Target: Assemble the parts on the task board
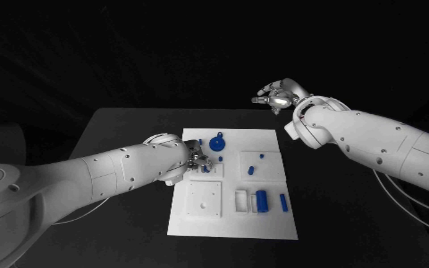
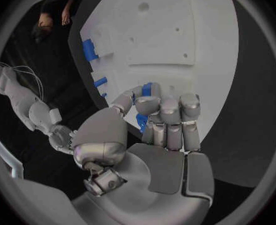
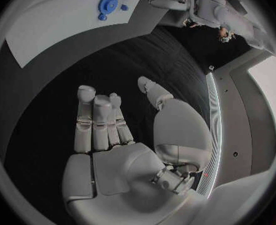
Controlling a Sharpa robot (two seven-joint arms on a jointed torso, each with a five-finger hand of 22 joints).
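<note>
The white task board [image 1: 234,221] lies in the middle of the black table. My left hand [image 1: 198,158] is low over the board's left part, fingers curled in, pinching a small blue part [image 2: 147,89] between thumb and fingers; more blue shows under the fingers [image 2: 141,120]. A round blue disc [image 1: 217,144] lies just beyond that hand. A blue block [image 1: 262,200] and a blue bar [image 1: 283,201] lie at the board's near right. My right hand [image 1: 279,96] is raised beyond the table's far edge, its fingers [image 3: 95,122] apart and holding nothing.
A square white plate [image 1: 204,198] and a white holder [image 1: 241,200] stand on the near half of the board, another square [image 1: 263,161] on its right. A small blue piece [image 1: 252,170] lies mid-board. Bare black table [image 1: 340,218] flanks the board.
</note>
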